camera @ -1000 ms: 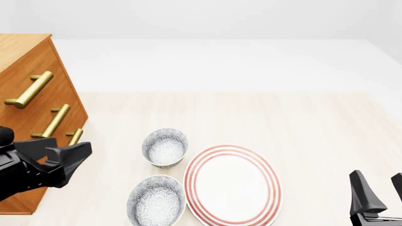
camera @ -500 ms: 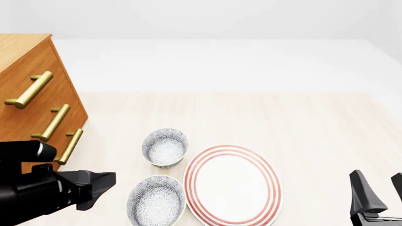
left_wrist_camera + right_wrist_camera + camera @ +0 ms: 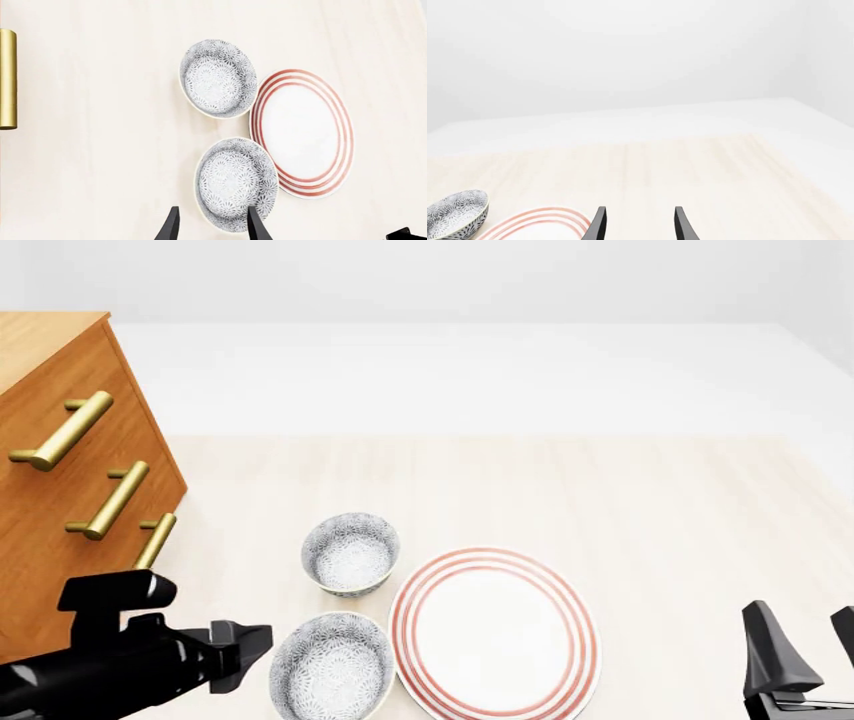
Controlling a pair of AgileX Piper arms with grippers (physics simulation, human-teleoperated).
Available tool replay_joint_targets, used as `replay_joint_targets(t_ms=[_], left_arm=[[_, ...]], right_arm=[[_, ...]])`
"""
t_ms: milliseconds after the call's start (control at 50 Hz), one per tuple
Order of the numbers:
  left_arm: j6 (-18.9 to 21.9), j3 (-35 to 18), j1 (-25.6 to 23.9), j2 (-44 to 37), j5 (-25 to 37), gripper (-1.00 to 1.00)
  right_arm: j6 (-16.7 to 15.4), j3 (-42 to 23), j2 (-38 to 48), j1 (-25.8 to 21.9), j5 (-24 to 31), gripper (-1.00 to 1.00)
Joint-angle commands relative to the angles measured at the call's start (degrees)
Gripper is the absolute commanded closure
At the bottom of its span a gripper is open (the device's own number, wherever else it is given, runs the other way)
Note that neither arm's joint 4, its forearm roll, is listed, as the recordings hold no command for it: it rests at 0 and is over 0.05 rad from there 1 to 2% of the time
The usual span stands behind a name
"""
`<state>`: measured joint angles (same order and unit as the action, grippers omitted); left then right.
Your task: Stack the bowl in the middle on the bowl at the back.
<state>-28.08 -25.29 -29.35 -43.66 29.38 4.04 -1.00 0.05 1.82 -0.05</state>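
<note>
Crowding the near bowl (image 3: 332,666) are the red-ringed plate (image 3: 494,630) and the open, empty left end effector (image 3: 210,225).

Both grippers (image 3: 210,225) (image 3: 637,225) open, low.

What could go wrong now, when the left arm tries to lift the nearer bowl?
1. The nearer bowl sits very close beside the plate. The open left gripper could push it into the plate while closing on the rim.
2. The back bowl, a look-alike, is close behind. A tilted rim grip might knock it during stacking.
</note>
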Motion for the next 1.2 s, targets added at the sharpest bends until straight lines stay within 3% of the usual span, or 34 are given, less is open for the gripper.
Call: replay_joint_targets(t_ms=[20, 840, 1200], left_arm=[[-0.2, 4.3, 0.3, -5.4, -8.3, -1.0], [0.7, 10.7, 0.9, -26.3, -31.8, -1.0], [0.3, 11.9, -0.5, -28.5, -34.8, -1.0]], right_arm=[[0.0, 0.0, 0.0, -0.1, 0.0, -1.0], [-0.1, -0.1, 0.0, -0.3, -0.1, -1.0], [-0.1, -0.1, 0.0, -0.3, -0.1, -1.0]])
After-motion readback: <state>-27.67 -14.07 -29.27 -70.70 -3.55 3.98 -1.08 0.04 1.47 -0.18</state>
